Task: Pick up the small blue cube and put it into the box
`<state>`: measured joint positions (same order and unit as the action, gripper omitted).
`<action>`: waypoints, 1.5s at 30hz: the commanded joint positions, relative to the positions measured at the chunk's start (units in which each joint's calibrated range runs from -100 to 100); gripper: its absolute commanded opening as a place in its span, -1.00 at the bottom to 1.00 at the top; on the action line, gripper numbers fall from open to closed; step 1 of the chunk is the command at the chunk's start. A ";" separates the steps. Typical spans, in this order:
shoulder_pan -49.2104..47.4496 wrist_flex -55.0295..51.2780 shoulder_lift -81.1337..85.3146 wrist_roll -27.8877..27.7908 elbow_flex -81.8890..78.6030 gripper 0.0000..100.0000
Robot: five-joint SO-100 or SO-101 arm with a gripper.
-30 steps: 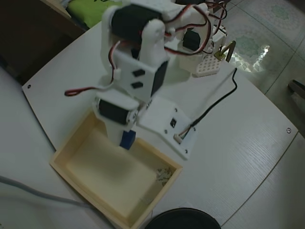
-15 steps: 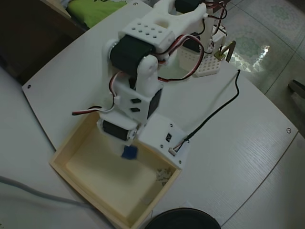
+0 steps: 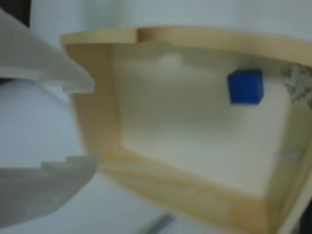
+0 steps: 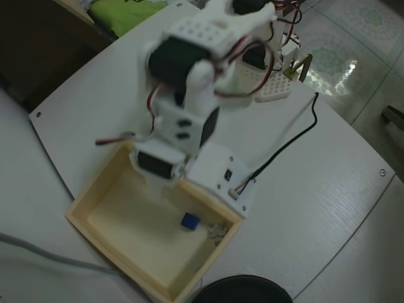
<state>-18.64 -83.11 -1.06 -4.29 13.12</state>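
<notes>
The small blue cube (image 3: 245, 87) lies on the floor of the pale wooden box (image 3: 92, 117), near one wall. In the overhead view the cube (image 4: 189, 221) sits in the right part of the box (image 4: 101, 183). My gripper (image 3: 85, 124) shows at the left edge of the wrist view, its two white fingers (image 3: 58, 68) spread apart and empty, above the box's rim. In the overhead view the arm hangs over the box's upper part and hides the gripper's fingertips.
The box stands on a white table (image 4: 315, 208). A black cable (image 4: 284, 148) runs across the table on the right. A white perforated block (image 4: 271, 85) stands at the back by the arm's base. A dark round object (image 4: 243, 290) sits at the bottom edge.
</notes>
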 commanded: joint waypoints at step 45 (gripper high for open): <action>15.95 28.99 100.04 3.43 -105.34 -0.99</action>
<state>-2.87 -54.71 98.56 -1.18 -91.04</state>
